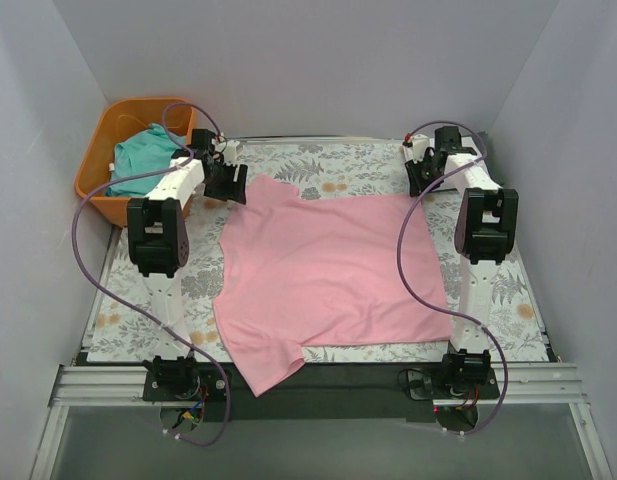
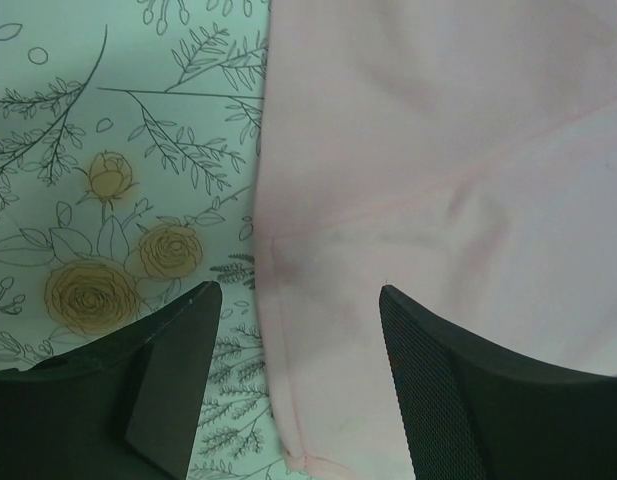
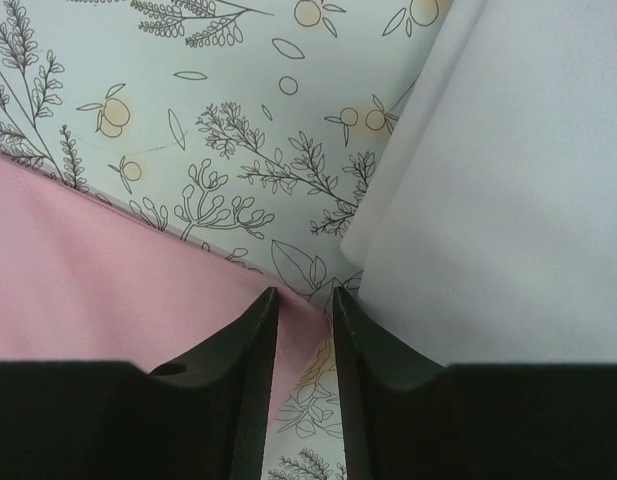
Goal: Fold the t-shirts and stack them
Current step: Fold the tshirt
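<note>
Top external view shows us the pink soft cloth t-shirt (image 1: 323, 275) lying flat mid-frame on the floral-clothed counter (image 1: 358, 170). Our left claw (image 2: 298, 295), spread, straddles its upper-left edge. Our right claw (image 3: 305, 297), fingers nearly together, meets its upper-right corner; we cannot tell whether it pinches.

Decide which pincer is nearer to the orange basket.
Left. The left pincer hangs just beside the orange basket, over the far left corner of the pink t-shirt. The right pincer is on the opposite side, at the shirt's far right corner.
</note>
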